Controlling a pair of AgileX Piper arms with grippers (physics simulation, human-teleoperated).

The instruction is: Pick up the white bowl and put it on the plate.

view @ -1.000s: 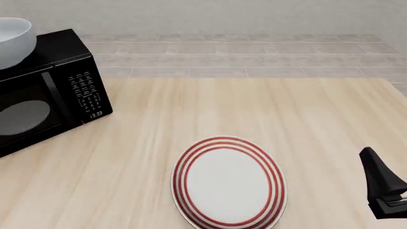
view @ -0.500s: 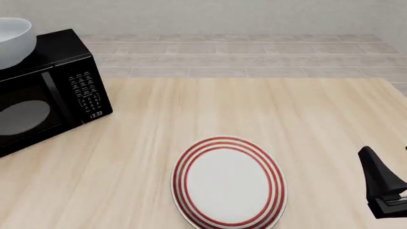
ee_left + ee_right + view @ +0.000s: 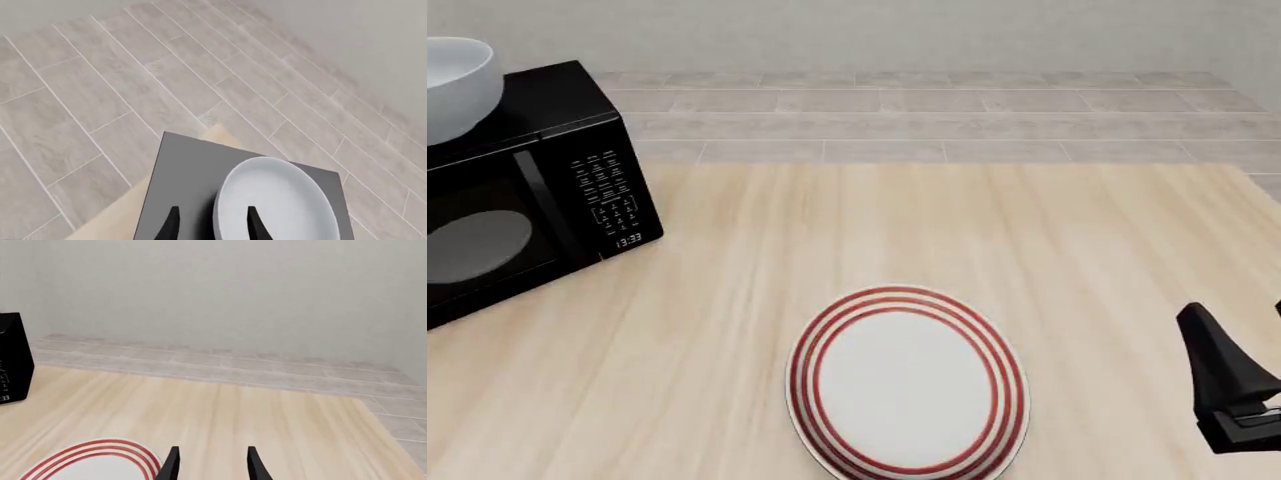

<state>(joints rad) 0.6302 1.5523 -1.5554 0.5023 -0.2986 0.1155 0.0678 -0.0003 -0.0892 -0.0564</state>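
Front view shows the white bowl [image 3: 454,85] sitting on top of the black microwave [image 3: 527,185], which stands at the far left of the table [image 3: 961,240]. The plate [image 3: 908,385], ringed in red, lies flat on the table well apart from the microwave, toward the near edge, and it holds nothing.

From the left wrist view, the left gripper [image 3: 210,222] hangs above the microwave with its fingers [image 3: 172,225] apart, straddling the near rim of the bowl [image 3: 277,200]: one finger lies over the bowl's hollow, the other outside the wall over the dark microwave top [image 3: 187,165]. Whether either finger touches the rim cannot be told from this angle. The left arm itself does not appear in the front view.

The right gripper [image 3: 210,462] sits beside the plate [image 3: 93,460], away from the microwave, fingers apart and holding nothing; in the front view only part of it [image 3: 1228,390] shows at the picture's edge.

By my reading the task is in its early stage: the bowl is not lifted, no grasp is closed, and the approach looks nearly lined up. What is left is to close on the rim, raise the bowl off the microwave, carry it across to the plate, and set it down centred inside the red rings.
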